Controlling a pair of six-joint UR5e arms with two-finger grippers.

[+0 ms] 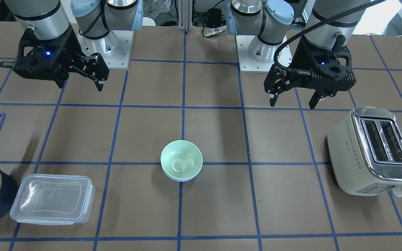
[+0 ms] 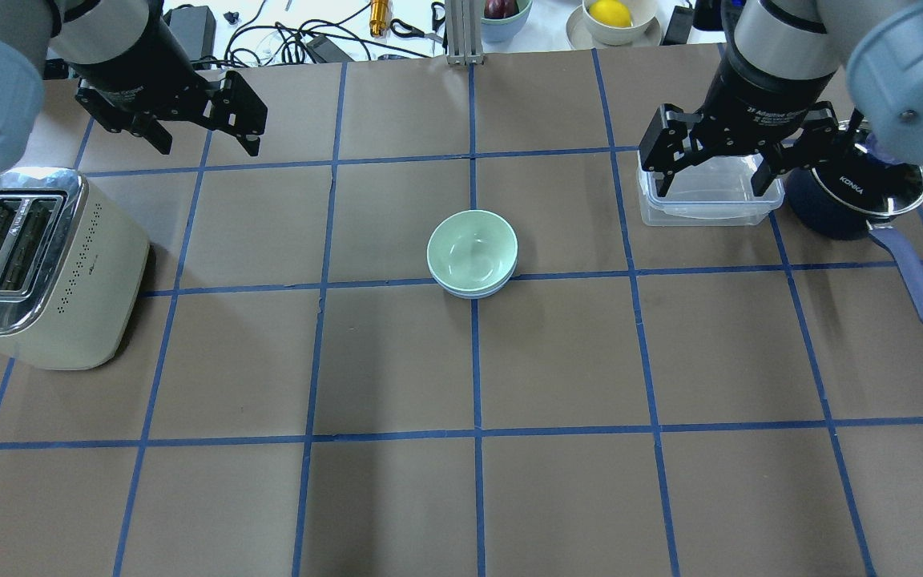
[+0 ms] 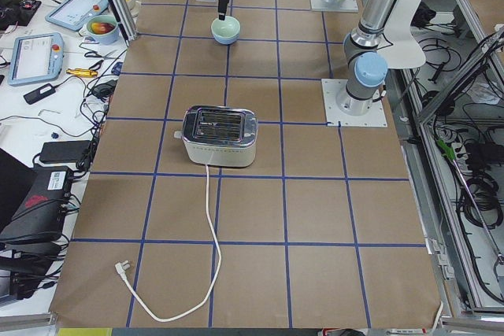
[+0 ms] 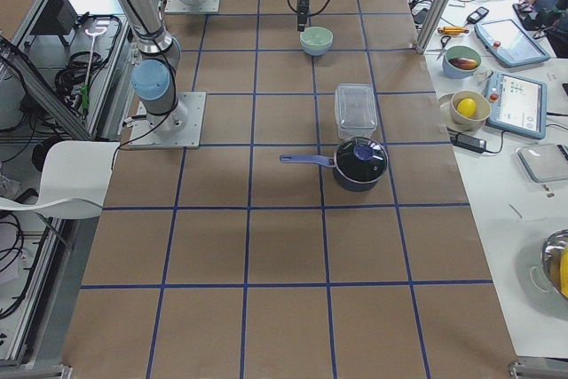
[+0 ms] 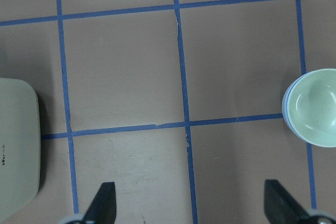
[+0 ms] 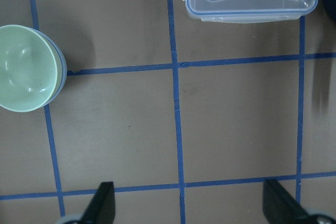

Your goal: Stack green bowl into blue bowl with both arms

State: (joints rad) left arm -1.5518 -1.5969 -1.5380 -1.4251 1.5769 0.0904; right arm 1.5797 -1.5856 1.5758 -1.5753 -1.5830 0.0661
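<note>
The green bowl (image 1: 181, 159) sits nested inside the blue bowl (image 1: 182, 179) at the middle of the table. Only a thin blue rim shows under it. The stack also shows in the overhead view, green bowl (image 2: 472, 250) over blue bowl (image 2: 473, 293). My left gripper (image 1: 293, 103) (image 2: 209, 144) is open and empty, raised above the table beyond the toaster. My right gripper (image 1: 80, 85) (image 2: 714, 180) is open and empty, above bare table near the clear container. Both are well away from the bowls. The left wrist view shows the green bowl (image 5: 315, 108) at its right edge. The right wrist view shows it (image 6: 23, 69) at its left edge.
A cream toaster (image 2: 37, 264) stands on my left side. A clear plastic container (image 2: 710, 200) and a dark navy saucepan (image 2: 854, 196) with a blue handle stand on my right side. Bowls with fruit (image 2: 614, 16) sit beyond the table's far edge.
</note>
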